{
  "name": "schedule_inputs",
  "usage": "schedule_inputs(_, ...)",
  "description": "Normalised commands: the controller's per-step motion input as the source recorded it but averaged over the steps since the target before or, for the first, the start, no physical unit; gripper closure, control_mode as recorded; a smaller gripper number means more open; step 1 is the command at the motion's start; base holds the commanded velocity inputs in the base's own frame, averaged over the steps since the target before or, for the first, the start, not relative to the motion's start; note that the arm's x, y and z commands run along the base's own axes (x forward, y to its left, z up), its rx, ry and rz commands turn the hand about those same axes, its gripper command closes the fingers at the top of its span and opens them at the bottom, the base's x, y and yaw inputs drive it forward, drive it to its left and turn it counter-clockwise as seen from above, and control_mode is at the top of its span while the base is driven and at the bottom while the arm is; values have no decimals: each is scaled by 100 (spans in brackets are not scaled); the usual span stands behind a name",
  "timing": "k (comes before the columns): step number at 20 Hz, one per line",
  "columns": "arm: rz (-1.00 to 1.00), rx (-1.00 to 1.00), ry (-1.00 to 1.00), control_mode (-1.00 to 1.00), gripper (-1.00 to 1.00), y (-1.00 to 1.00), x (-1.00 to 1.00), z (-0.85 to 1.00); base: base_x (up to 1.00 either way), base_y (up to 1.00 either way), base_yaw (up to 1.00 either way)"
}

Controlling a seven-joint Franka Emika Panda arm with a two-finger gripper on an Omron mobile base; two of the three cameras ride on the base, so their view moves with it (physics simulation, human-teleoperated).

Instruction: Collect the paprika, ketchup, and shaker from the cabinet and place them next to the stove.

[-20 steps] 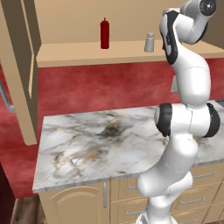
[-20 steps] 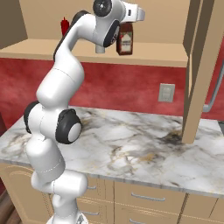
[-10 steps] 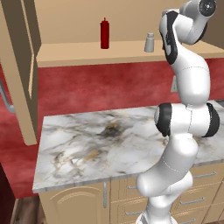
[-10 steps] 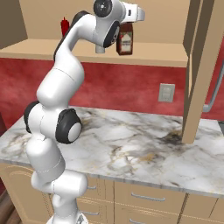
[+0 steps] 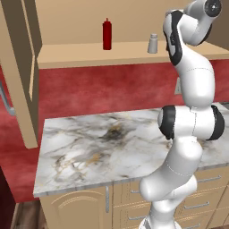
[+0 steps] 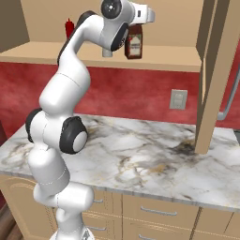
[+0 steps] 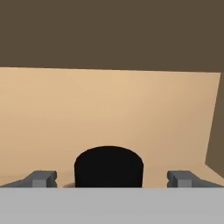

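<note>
Paprika [image 7: 108, 166] black cap between spread end effector [image 7: 112, 178] fingertips, untouched, on cabinet [image 7: 109, 113] shelf

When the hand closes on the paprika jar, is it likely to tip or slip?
The paprika looks squarish and wide, so it probably stands firm. Its flat sides should give the fingers good hold. It seems rigid, perhaps glass, so a hard knock on the cabinet shelf might harm it.

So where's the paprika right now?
On the cabinet shelf, right of the shaker; in the hand view its black cap sits between the open gripper fingertips.
</note>
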Motion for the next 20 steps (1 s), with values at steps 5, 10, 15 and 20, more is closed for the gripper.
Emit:
schedule_inputs(5, 5, 0, 0, -100, -100, -17, 0, 0, 0, 0, 0)
schedule_inputs(10, 3, 0, 0, -100, -100, -17, 0, 0, 0, 0, 0)
schedule_inputs(15, 4, 0, 0, -100, -100, -1, 8, 0, 0, 0, 0)
schedule_inputs(20, 6, 0, 0, -100, -100, 0, 9, 0, 0, 0, 0)
